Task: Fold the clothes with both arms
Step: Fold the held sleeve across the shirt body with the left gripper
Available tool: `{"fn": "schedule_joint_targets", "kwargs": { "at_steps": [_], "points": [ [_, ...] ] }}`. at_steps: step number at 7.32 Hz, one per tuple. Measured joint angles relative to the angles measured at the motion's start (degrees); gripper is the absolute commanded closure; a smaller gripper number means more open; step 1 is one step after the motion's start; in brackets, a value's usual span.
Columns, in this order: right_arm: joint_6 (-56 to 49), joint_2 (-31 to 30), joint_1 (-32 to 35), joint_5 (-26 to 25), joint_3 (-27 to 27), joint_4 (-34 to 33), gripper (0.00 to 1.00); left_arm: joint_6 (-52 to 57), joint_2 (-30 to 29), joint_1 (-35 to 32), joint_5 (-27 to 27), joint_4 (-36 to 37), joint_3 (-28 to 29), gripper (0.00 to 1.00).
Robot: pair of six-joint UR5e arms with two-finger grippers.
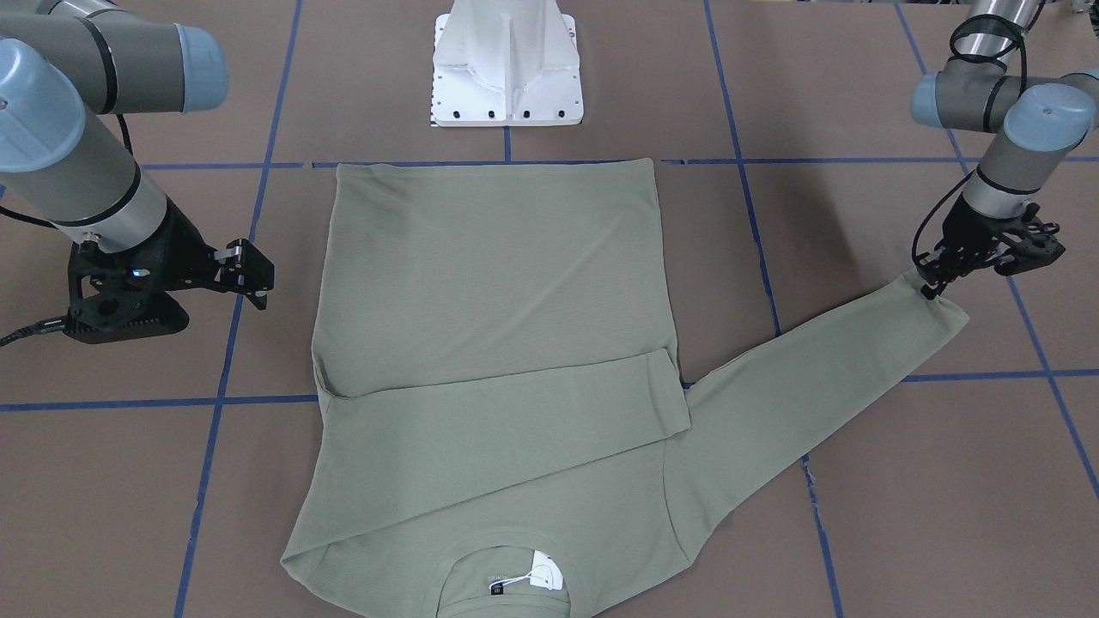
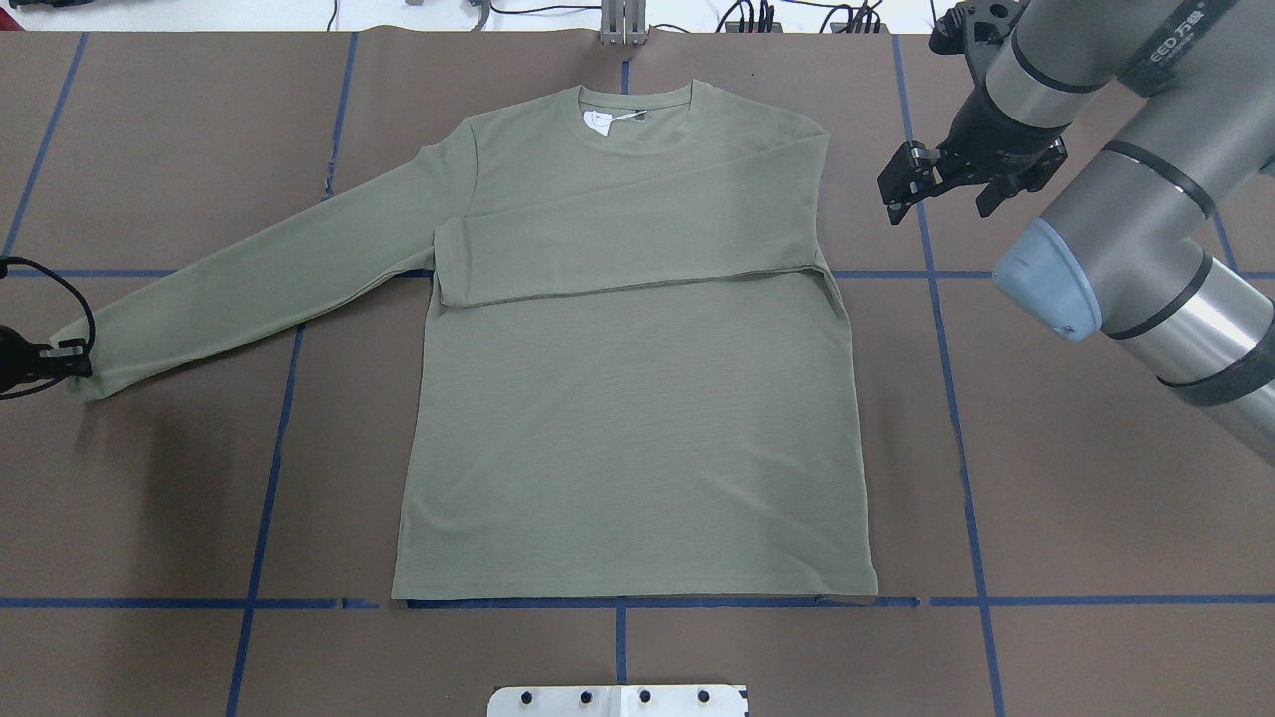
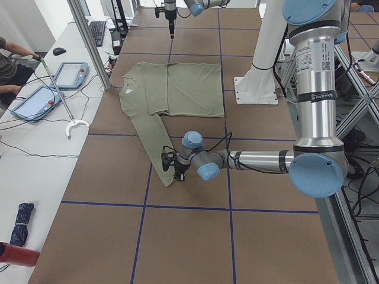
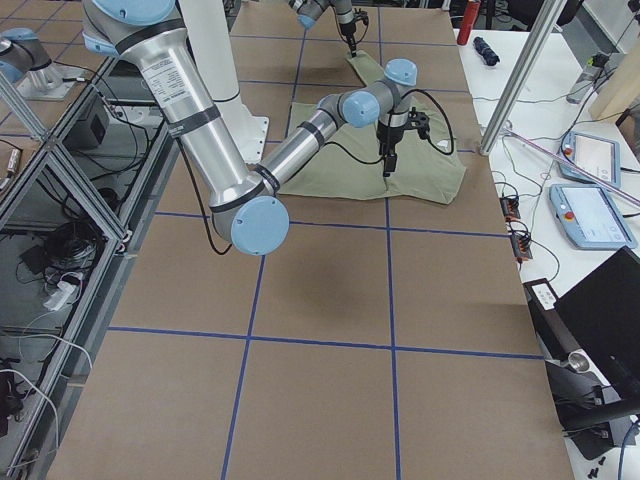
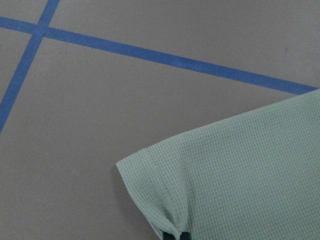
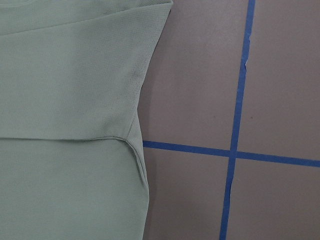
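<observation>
One cuff (image 1: 943, 311) of shirt (image 1: 498, 283) pinched in left end effector (image 1: 930, 287); right end effector (image 2: 941, 194) spread, beside shoulder (image 2: 809, 134), apart

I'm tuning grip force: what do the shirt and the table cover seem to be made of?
Shirt: apparently a soft, matte waffle knit; a fine grid texture shows close up. Table cover: probably brown paper or card; flat, without sheen.

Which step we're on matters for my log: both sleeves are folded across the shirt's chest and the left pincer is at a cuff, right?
Not quite. Only one sleeve is folded across the chest of the shirt. The other sleeve lies stretched out to the side, and the left pincer is at its cuff. The overhead exterior view shows this.
</observation>
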Motion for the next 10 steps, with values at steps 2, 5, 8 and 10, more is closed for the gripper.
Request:
{"fn": "schedule_joint_targets", "kwargs": {
  "at_steps": [2,5,8,10],
  "points": [
    [0.0,-1.1,0.6,0.2,0.9,-0.1,0.00,0.0,0.0,-0.1,-0.4,1.4,-3.5,1.00],
    [-0.2,-6.8,2.7,1.6,4.8,-0.4,0.00,-0.1,-8.6,-0.6,-2.8,14.6,-9.2,1.00],
    [-3.3,-13.1,4.8,1.8,6.4,0.0,0.00,-2.4,-27.7,-0.9,-3.3,33.1,-9.3,1.00],
    [-7.6,-16.6,6.4,2.0,7.0,0.2,0.00,-9.6,-40.5,-0.6,-6.1,36.5,-5.3,1.00]
  ]
}}
